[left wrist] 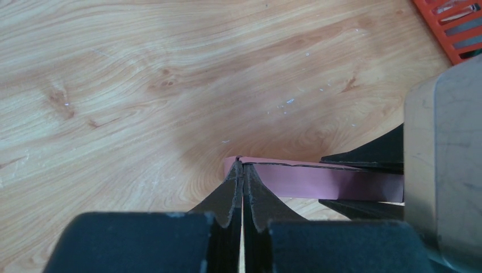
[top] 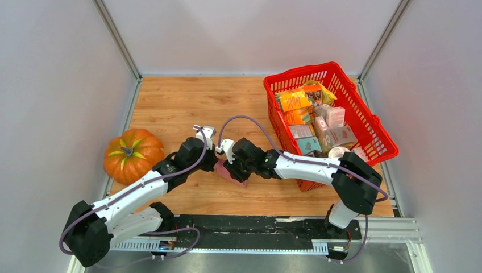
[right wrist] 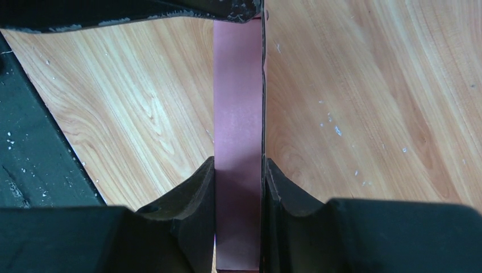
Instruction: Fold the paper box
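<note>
The paper box [top: 235, 173] is a narrow pink carton held just above the wooden table's middle, between my two grippers. My right gripper [top: 229, 165] is shut across its narrow width; in the right wrist view the pink box [right wrist: 237, 102] runs away from the gripper [right wrist: 239, 170], with both pads flat on its sides. My left gripper [top: 216, 163] meets it from the left. In the left wrist view this gripper [left wrist: 243, 168] is pressed shut on a thin cardboard edge at the end of the box [left wrist: 329, 182]. The right arm's fingers [left wrist: 369, 156] clamp the box at the right of that view.
An orange pumpkin [top: 132, 154] sits at the table's left edge. A red basket [top: 364, 108] full of packets stands at the right, close behind the right arm; its corner [left wrist: 455, 28] shows in the left wrist view. A black rail [top: 256, 224] lines the near edge.
</note>
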Motion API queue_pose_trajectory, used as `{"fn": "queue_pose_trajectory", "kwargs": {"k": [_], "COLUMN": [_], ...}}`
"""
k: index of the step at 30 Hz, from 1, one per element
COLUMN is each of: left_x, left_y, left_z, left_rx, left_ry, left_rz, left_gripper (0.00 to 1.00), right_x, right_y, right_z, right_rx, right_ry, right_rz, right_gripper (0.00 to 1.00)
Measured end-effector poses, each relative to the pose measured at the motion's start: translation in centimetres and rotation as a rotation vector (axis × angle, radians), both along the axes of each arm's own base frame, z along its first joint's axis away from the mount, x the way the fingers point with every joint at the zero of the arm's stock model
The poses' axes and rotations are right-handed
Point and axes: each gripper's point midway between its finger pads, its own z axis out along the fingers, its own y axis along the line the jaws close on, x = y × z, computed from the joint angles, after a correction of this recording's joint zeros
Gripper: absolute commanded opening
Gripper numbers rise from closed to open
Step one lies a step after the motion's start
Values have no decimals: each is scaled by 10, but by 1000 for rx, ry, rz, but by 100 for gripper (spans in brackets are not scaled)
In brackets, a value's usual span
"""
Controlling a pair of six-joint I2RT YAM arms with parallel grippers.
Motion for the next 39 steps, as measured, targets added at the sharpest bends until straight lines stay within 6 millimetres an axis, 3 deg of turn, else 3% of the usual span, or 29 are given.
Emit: {"fn": "queue_pose_trajectory", "kwargs": {"k": [18, 22, 26, 31, 33, 36, 39], "left_x": [8, 6, 1, -1, -1, -1, -2], "left_y": [-2, -1, -3, -5, -5, -6, -6], "left_z": [-3, -3, -7, -8, -8, -8, -8], "left_rx": [-53, -53, -59, -64, -64, -67, -68], "left_ry": [-122, -127, -114, -109, -108, -106, -105], "left_rz": [33, 35, 26, 21, 20, 20, 21], "left_gripper": [0, 0, 0, 0, 0, 0, 0], "right_x": [6, 7, 8, 7, 3, -3, -6], "right_y": [1, 1, 2, -3, -12, -30, -44], "right_z": [-4, -4, 0, 17, 26, 50, 68], "right_rx": [29, 26, 24, 22, 19, 35, 53], "right_ry": [-23, -25, -5, 54, 73, 87, 85], "right_rz": [31, 28, -12, -116, -160, -237, -292], "right_gripper": [25, 44, 72, 82, 81, 72, 51]}}
